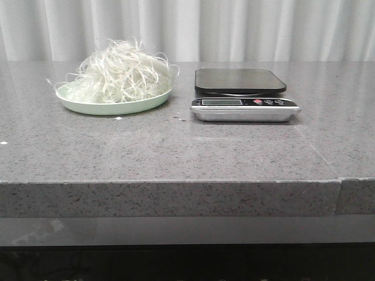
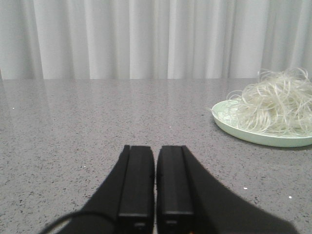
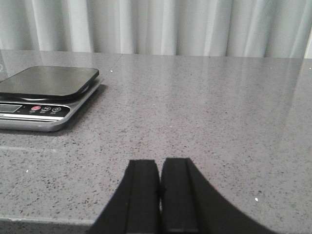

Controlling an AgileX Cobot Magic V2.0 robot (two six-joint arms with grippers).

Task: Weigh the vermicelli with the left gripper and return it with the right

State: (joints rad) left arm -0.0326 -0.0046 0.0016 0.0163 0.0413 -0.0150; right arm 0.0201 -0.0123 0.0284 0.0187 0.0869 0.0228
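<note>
The vermicelli (image 1: 122,73) is a fluffy whitish tangle heaped on a pale green plate (image 1: 88,105) at the back left of the grey counter. It also shows in the left wrist view (image 2: 273,105), on the plate (image 2: 258,137). A black and silver kitchen scale (image 1: 241,93) stands to the right of the plate, its platform bare; it also shows in the right wrist view (image 3: 46,95). My left gripper (image 2: 155,151) is shut and empty, low over the counter, well short of the plate. My right gripper (image 3: 160,163) is shut and empty near the front edge. Neither gripper shows in the front view.
The grey speckled counter (image 1: 187,152) has a front edge close to the camera and a seam at the right (image 1: 340,187). White curtains (image 1: 234,29) hang behind the counter.
</note>
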